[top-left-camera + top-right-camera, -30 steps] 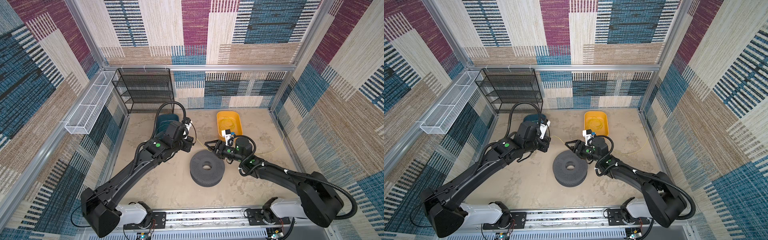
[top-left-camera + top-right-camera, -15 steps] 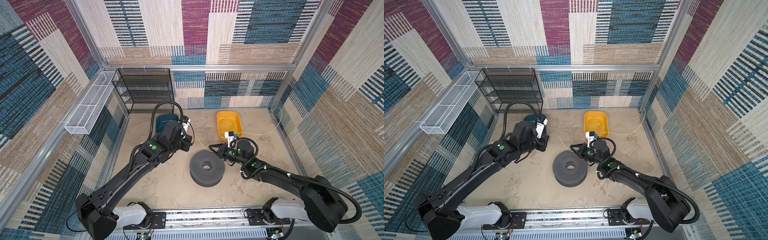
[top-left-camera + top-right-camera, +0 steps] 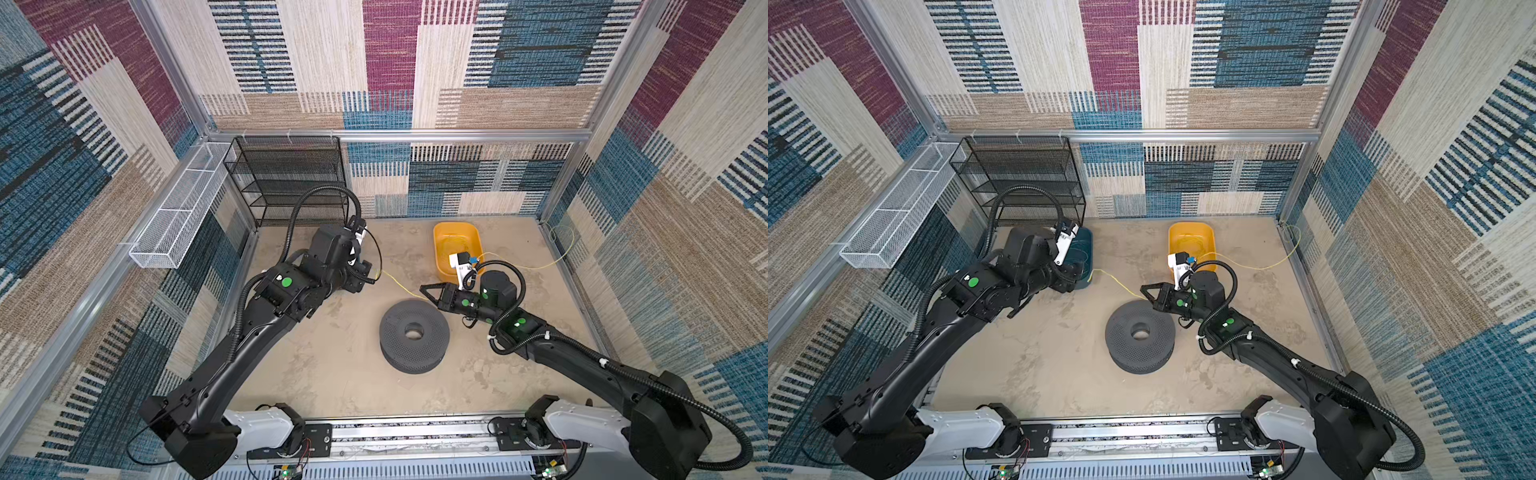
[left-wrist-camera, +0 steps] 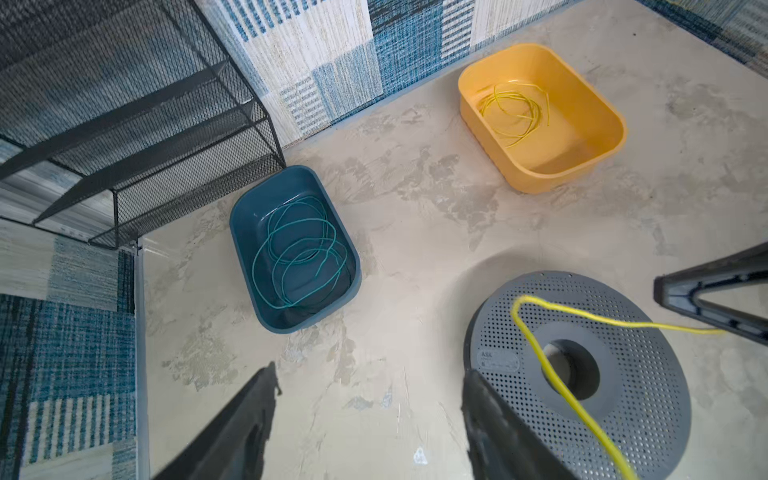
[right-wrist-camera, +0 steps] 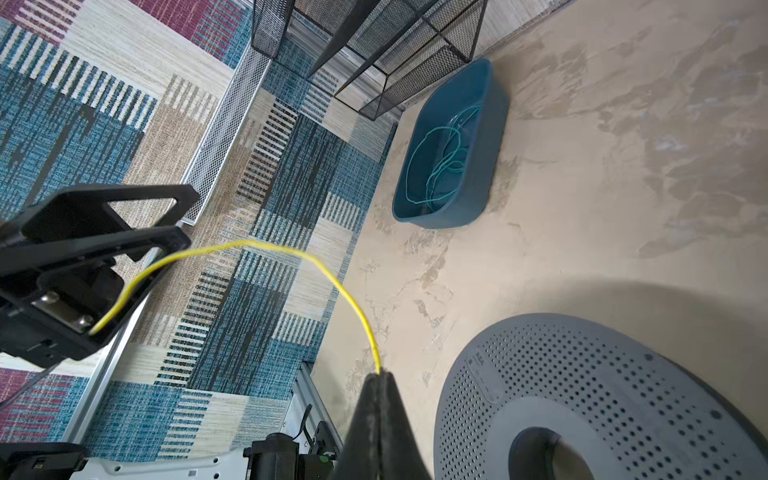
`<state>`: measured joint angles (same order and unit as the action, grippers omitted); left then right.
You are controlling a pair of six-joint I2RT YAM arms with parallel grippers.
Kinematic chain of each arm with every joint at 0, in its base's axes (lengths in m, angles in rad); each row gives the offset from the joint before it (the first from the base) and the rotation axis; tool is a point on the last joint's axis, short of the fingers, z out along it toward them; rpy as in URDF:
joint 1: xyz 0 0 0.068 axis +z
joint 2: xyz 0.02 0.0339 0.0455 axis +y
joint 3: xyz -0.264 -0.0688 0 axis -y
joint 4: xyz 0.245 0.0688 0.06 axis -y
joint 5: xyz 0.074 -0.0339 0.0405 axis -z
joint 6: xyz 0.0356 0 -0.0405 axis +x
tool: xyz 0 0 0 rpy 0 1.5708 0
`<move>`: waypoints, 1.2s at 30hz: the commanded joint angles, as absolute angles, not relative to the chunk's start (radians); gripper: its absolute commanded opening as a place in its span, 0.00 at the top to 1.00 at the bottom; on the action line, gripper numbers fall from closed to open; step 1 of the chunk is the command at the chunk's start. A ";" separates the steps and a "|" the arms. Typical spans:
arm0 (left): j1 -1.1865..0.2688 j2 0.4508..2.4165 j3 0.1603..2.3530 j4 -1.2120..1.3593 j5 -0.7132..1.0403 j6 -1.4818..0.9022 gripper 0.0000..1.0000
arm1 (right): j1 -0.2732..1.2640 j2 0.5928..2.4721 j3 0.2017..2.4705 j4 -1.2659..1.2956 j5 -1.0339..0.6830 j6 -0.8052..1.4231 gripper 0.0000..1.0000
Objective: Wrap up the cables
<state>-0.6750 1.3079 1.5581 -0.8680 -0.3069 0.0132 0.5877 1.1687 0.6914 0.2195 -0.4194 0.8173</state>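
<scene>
The right pincer (image 5: pixel 376 378) is pressed fully shut on the yellow cable (image 5: pixel 270 246). The cable leaves the pincer's tips and arcs through the air to the left pincer (image 4: pixel 370 374). The left pincer's fingers stand wide apart. The cable runs past one of them toward the pincer's base, and I cannot tell whether anything grips it there. In both top views this strand spans the gap between the two pincers, just beyond the far edge of the dark grey perforated spool (image 3: pixel 395 328). The spool lies flat in the middle of the tabletop (image 3: pixel 332 374). Behind the right pincer the cable trails right across the tabletop to the right wall. A second yellow cable (image 4: pixel 513 110) sits in loose loops inside the yellow bin (image 4: pixel 540 178), far and right of centre. A teal cable (image 4: pixel 299 253) lies coiled in the blue bin (image 4: pixel 245 249) at the far left, just beside the black mesh shelf (image 3: pixel 291 183).
</scene>
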 commanded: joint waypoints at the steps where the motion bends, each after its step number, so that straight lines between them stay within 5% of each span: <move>1: -0.733 1.360 1.606 -0.902 -0.308 0.063 0.28 | 0.588 1.169 0.689 0.243 -0.433 0.799 1.00; 10: -0.721 1.121 1.254 -0.468 -0.308 -0.092 0.16 | 0.573 1.144 0.676 0.279 -0.405 0.834 1.00; 18: -0.658 0.960 0.980 -0.299 -0.087 -0.142 0.29 | 0.520 1.127 0.651 0.361 -0.468 0.921 1.00; 23: -0.660 0.915 0.772 0.033 0.081 -0.165 0.31 | 0.520 1.137 0.649 0.397 -0.510 0.948 1.00; 28: -0.660 0.935 0.693 0.306 0.049 -0.146 0.30 | 0.520 1.137 0.641 0.412 -0.535 0.958 1.00; 36: -0.623 1.030 0.756 0.399 0.027 -0.159 0.37 | 0.520 1.133 0.619 0.446 -0.559 0.977 1.00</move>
